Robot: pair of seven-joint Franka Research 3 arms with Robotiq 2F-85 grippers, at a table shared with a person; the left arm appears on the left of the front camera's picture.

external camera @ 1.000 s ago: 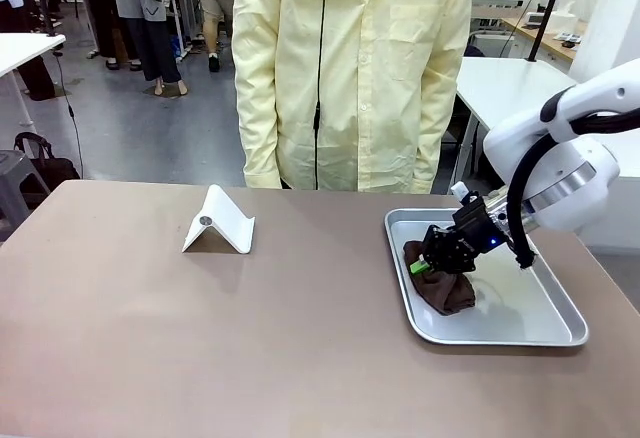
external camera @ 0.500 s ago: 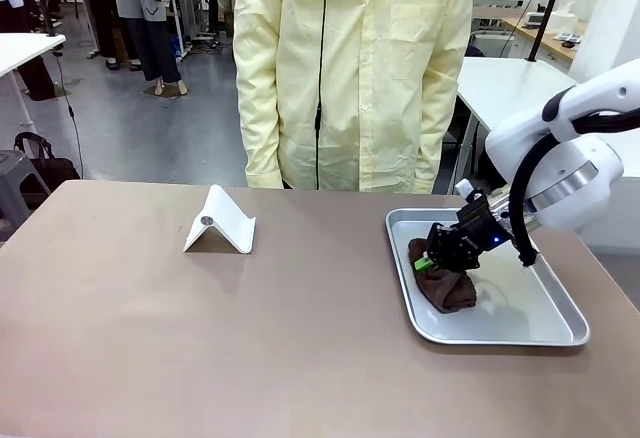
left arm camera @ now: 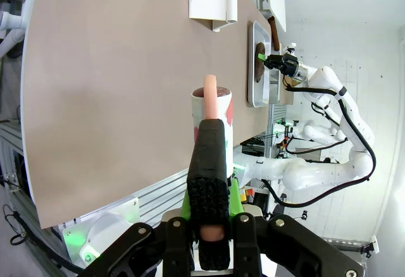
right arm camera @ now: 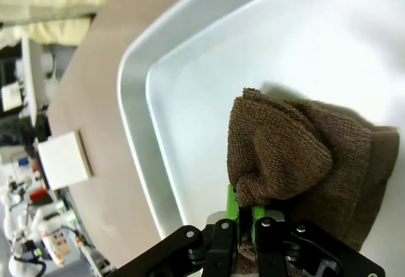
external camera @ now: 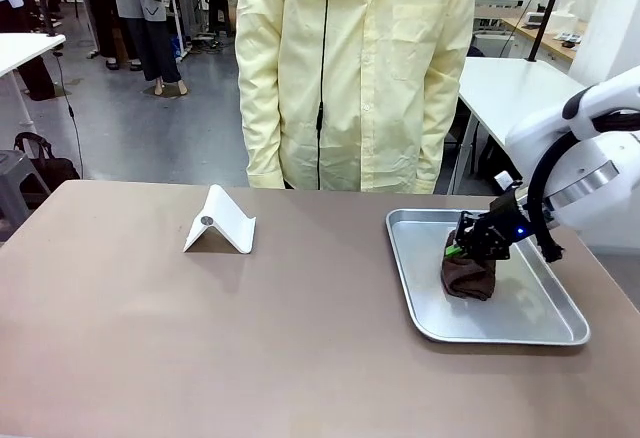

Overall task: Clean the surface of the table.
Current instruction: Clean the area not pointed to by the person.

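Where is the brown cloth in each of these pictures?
Front view: cloth at right, in the tray, held by the right gripper.
Left wrist view: tiny, upper right, in the tray.
Right wrist view: large, lower right, above the fingers.
Shared landmark: the tray.

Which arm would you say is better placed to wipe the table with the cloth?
Right: the right gripper is shut on the brown cloth over the tray, bare table beside it. The left gripper is shut on a pink stick.

The right fingers (external camera: 456,250) have carried the brown cloth (external camera: 468,276) rightward across the tray (external camera: 540,330) — still resting on it.
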